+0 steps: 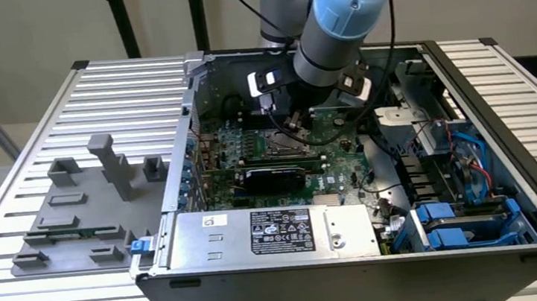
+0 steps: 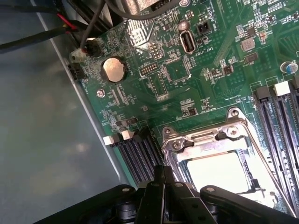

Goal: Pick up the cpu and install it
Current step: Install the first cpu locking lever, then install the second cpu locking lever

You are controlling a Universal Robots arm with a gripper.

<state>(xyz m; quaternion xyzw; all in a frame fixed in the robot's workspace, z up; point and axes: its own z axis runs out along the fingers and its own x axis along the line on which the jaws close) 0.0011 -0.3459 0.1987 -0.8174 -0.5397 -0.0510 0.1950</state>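
Hovering shut end effector (image 2: 161,179), beside cpu (image 2: 219,170), in socket (image 2: 210,135)

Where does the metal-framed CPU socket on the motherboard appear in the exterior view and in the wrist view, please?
Exterior view: the CPU socket sits mid-picture inside the grey computer case, on the green motherboard, directly beneath the gripper.
Wrist view: the socket's shiny frame surrounds a pale square, just beyond the dark fingers.
Shared landmark: the black memory slots beside the socket.
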